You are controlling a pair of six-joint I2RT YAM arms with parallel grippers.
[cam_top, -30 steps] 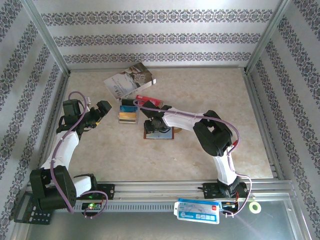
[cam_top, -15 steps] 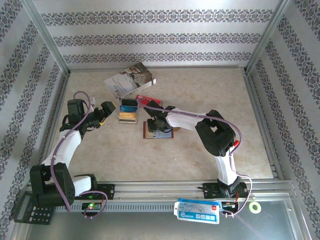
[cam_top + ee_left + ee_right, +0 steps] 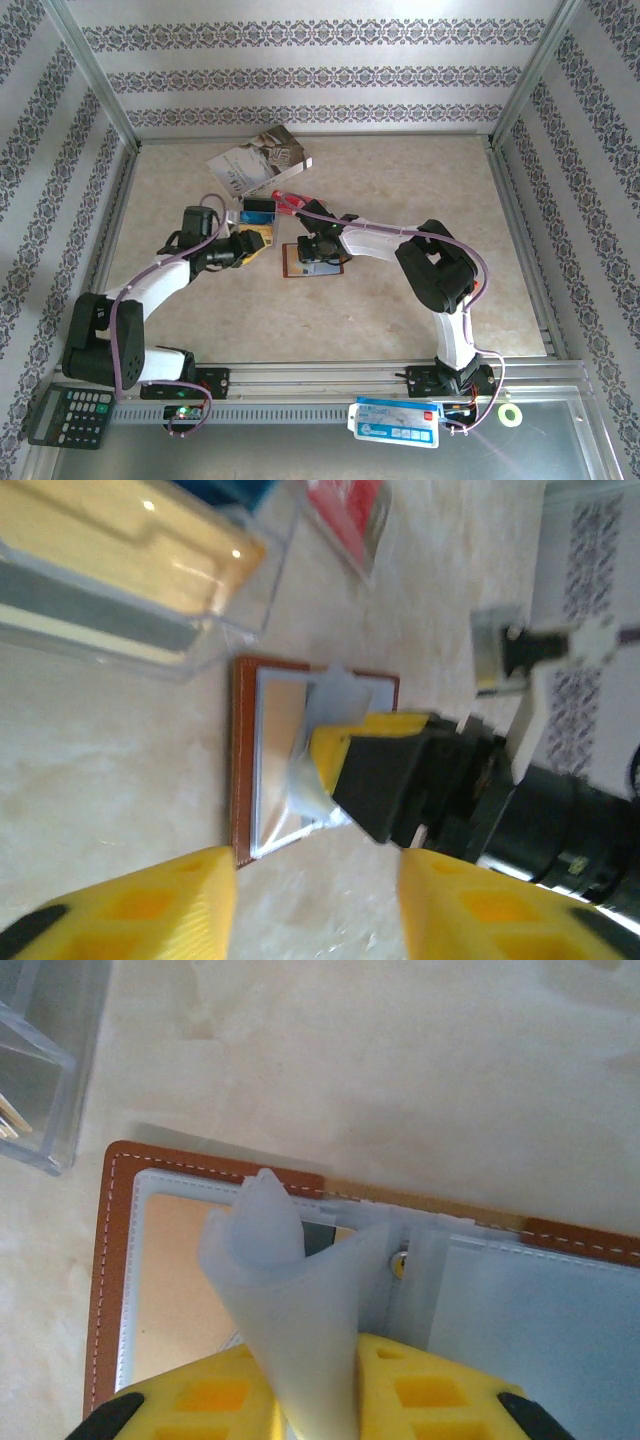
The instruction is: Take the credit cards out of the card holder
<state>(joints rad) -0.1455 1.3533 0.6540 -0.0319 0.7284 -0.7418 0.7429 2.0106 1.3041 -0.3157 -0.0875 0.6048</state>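
Note:
The card holder (image 3: 300,268) lies open on the table, brown leather (image 3: 110,1260) with translucent sleeves. A tan credit card (image 3: 180,1270) sits inside its left pocket, also seen as a tan card (image 3: 278,750) from the left wrist. My right gripper (image 3: 313,248) is shut on one translucent sleeve (image 3: 290,1290), which is lifted and curled into a cone between the yellow fingers (image 3: 450,1390). My left gripper (image 3: 253,244) hovers just left of the holder, open (image 3: 315,870), with bare table between its fingers. The right gripper's yellow finger (image 3: 345,755) shows over the holder.
Clear plastic boxes (image 3: 257,212) with tan and blue contents (image 3: 130,560) stand just behind the left gripper. A red item (image 3: 287,198) and a white-grey booklet (image 3: 260,160) lie farther back. A calculator (image 3: 70,415) and a blue-white packet (image 3: 395,420) rest by the front rail.
The left arm has swung right to the card holder's left edge and its jaws have narrowed. The right gripper has closed on the translucent sleeve and lifted it.

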